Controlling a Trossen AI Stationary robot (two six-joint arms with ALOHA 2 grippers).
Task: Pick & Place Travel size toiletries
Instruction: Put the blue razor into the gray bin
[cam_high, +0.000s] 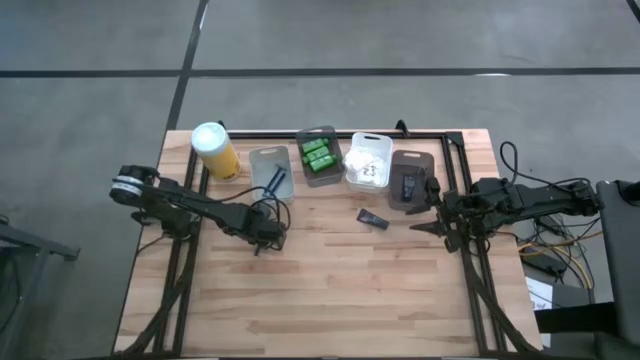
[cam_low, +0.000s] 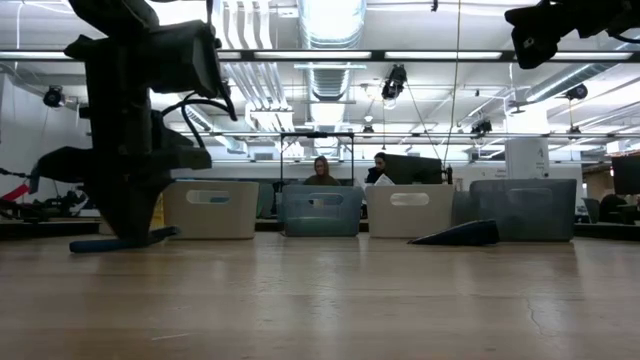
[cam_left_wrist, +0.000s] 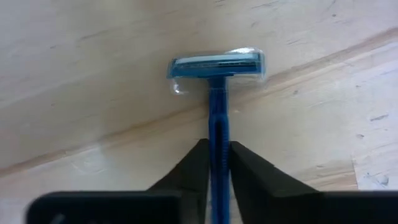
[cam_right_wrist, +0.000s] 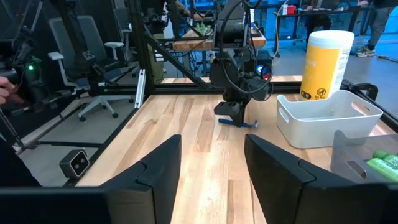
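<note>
Blue razor (cam_left_wrist: 216, 93): handle pinched in left tool (cam_left_wrist: 214, 163), low on the surface; lift level, carry toward the grey bin (cam_high: 270, 170) beside the yellow canister (cam_high: 215, 150).

Blue razor (cam_left_wrist: 215, 93) on the table, handle pinched by left hand (cam_left_wrist: 214, 165)

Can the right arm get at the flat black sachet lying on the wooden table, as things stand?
Probably yes. The flat black sachet lies loose on the bare wooden table in front of the bins, and the open right gripper hangs beside it with nothing between them.
</note>
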